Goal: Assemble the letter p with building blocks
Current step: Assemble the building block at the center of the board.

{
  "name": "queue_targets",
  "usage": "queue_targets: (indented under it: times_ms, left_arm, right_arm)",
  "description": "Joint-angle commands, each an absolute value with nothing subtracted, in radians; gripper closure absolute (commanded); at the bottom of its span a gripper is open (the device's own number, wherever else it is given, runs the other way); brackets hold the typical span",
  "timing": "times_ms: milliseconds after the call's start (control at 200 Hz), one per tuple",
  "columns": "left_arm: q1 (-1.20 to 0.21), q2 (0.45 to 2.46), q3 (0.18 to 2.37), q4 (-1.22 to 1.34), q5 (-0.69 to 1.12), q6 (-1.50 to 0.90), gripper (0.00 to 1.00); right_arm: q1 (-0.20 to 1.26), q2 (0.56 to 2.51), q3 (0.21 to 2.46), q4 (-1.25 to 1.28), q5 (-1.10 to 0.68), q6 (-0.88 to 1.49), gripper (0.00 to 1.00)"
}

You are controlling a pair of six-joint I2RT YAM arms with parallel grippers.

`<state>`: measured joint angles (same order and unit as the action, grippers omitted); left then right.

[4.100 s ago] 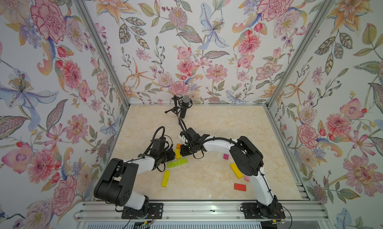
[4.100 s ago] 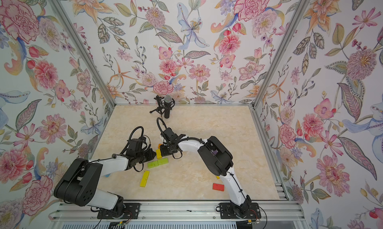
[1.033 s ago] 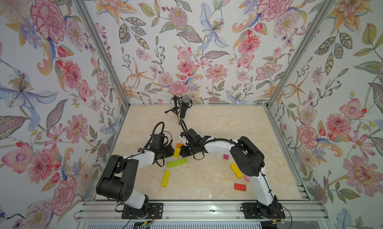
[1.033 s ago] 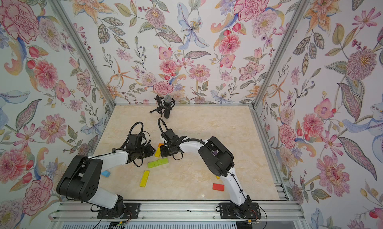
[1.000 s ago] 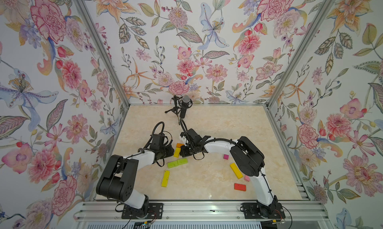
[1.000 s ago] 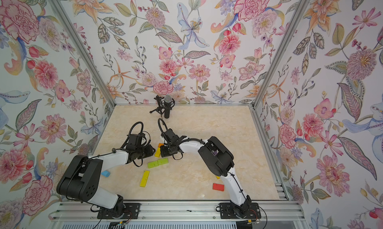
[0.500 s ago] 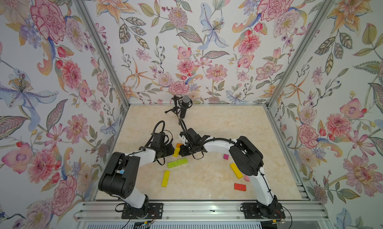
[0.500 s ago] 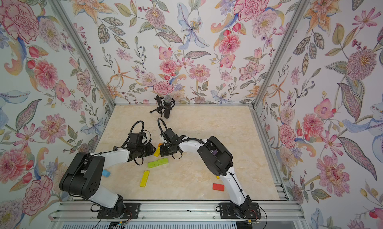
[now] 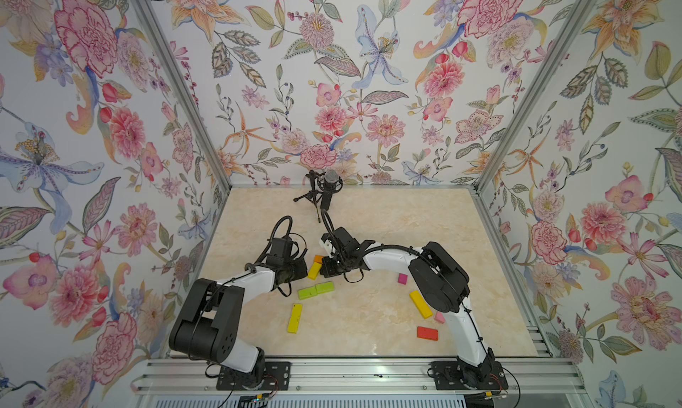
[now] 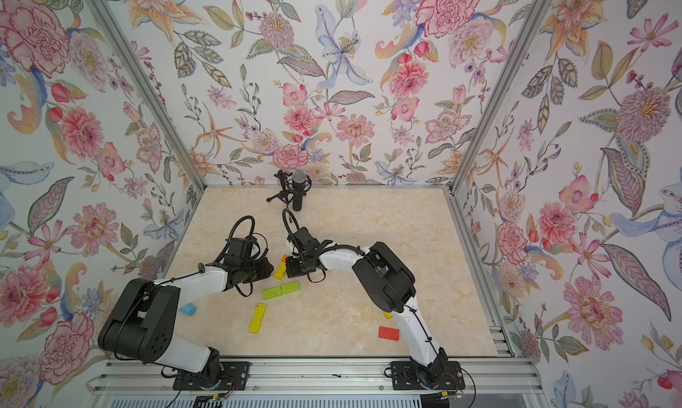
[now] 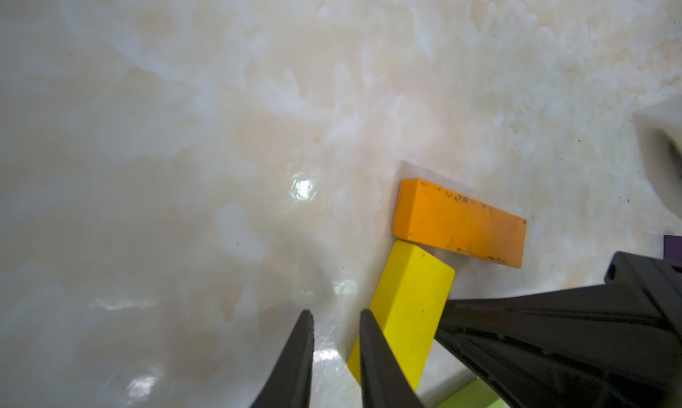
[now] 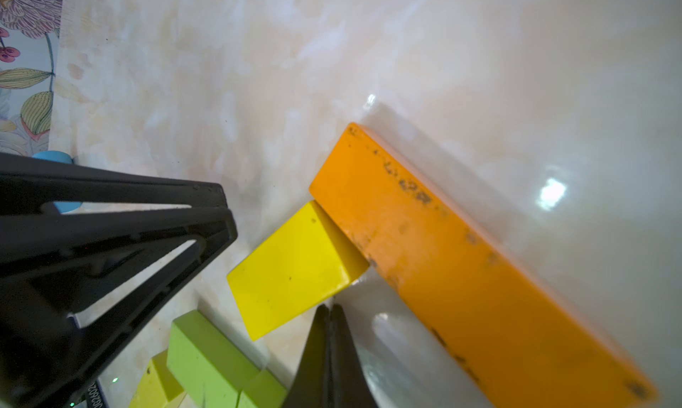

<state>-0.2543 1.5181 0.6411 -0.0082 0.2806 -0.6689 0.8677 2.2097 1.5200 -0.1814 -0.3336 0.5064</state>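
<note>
- Table (image 9: 387,221): your blocks lie scattered over its near half.
- Left claw (image 11: 336,325): the jaws stand a narrow gap apart with only bare table between them, holding nothing. The short yellow block (image 11: 406,306) lies just right of it, against one finger (image 11: 372,343). You cannot tell whether they touch.
- Right claw (image 12: 328,314): pinched fully together and empty, its tip just beside that yellow block's right side.
- Orange block (image 12: 461,277): it lies flat, touching the yellow block's far end at an angle. In both top views the right claw hides most of it.
- Lime blocks (image 9: 316,290): two lie end to end, just nearer to you than the claws.
- Pink block (image 9: 439,317): tucked against the right arm (image 9: 461,321), its outline hard to make out.
- Purple block (image 11: 673,247): it shows on the table, just left of the right arm's elbow.
</note>
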Motion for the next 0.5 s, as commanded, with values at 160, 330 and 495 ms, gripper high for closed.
queue_targets:
  times_ms: [160,330,495]
  left_arm:
    - [-0.255,1.485,0.618,-0.045,0.268,-0.646,0.79]
    - [-0.254,1.494,0.613,-0.042,0.274,-0.641,0.79]
    - [-0.256,1.509,0.605,-0.03,0.282,-0.643,0.79]
  right_arm:
    - [0.861,2.241,1.545,-0.201,-0.326,0.518,0.96]
    - [0.86,2.249,1.556,-0.201,-0.327,0.517,0.96]
    - [0.859,2.247,1.553,-0.201,-0.326,0.517,0.96]
